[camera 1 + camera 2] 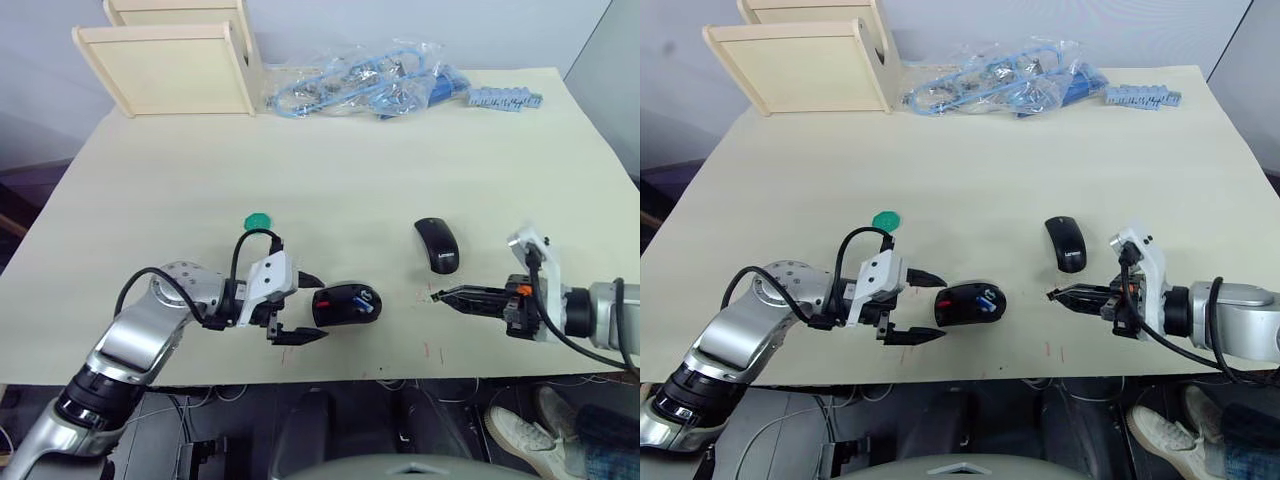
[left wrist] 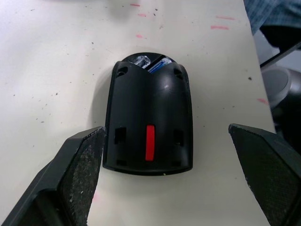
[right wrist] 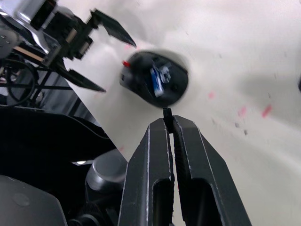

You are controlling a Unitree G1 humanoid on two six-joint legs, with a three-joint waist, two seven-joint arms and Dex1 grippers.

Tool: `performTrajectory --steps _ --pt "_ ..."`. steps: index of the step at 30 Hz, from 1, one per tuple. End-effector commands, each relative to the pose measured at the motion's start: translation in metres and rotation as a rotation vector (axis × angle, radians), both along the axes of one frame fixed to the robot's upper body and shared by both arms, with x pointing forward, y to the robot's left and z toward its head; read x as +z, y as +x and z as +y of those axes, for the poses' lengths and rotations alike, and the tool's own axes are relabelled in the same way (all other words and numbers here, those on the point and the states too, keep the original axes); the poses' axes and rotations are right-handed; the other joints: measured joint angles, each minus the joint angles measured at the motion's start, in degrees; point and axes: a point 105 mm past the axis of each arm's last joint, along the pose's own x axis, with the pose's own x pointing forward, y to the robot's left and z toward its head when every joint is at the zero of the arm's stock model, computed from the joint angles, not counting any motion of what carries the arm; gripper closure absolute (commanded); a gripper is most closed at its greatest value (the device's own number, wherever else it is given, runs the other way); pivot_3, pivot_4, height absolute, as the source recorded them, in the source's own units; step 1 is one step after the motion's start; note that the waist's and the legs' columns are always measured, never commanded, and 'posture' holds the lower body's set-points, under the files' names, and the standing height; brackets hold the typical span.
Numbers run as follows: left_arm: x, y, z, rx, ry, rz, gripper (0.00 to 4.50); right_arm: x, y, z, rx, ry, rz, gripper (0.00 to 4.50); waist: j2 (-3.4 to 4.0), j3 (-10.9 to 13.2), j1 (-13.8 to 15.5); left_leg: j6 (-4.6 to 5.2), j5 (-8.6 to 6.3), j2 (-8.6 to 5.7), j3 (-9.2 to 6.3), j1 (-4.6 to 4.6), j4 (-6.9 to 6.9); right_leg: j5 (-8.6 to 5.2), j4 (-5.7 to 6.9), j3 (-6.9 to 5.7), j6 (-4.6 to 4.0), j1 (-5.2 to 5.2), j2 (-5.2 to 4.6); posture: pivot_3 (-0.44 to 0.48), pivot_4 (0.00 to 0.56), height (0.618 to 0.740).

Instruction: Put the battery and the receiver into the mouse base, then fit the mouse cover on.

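Mouse base [image 1: 346, 304] lies near the bench's [image 1: 330, 190] front edge, the blue battery [image 3: 156, 80] seated inside. Left hand [image 1: 300, 308] gapes wide just beside it. Right hand [image 1: 437, 295] pinches a small dark piece, probably the receiver [image 3: 166, 112]. Mouse cover [image 1: 438, 245] rests nearby.

A glossy black plastic sheen is shown by the mouse base [image 2: 148, 127], with a red plastic strip set in it. The mouse cover [image 1: 438, 244] is seen as smooth, dark plastic. The desk [image 1: 330, 170] is finished matt and pale, lightly speckled. Rough, grainy black pads are carried by the left hand [image 2: 164, 188].
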Motion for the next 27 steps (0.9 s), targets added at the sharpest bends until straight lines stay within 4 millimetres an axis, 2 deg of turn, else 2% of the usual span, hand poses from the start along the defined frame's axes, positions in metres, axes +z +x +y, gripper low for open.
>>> performTrajectory --steps 1,17,27 --pt "0.006 0.004 -0.005 -0.022 -0.002 -0.053 0.07 0.011 0.000 -0.001 -0.009 0.004 -0.060 4.50 0.00 0.00 -0.07 0.00 0.00 0.00 0.00 0.00 0.00 0.00 0.00 0.00 0.00 0.00 0.00 0.000 0.150 0.740" --pt "-0.004 0.012 -0.023 -0.022 -0.026 -0.058 0.07 0.009 -0.003 -0.007 -0.059 -0.001 -0.053 4.50 -0.02 0.01 0.02 0.00 0.00 0.00 0.01 -0.01 0.01 0.00 0.00 0.01 0.00 0.00 0.00 0.000 0.150 0.740" --pt "-0.006 0.016 -0.026 -0.022 -0.030 -0.063 0.07 0.009 -0.002 -0.007 -0.072 0.005 -0.056 4.50 -0.02 0.01 0.03 0.00 0.00 0.00 0.01 0.00 0.02 0.00 0.01 0.01 0.01 0.01 0.00 0.000 0.150 0.740"
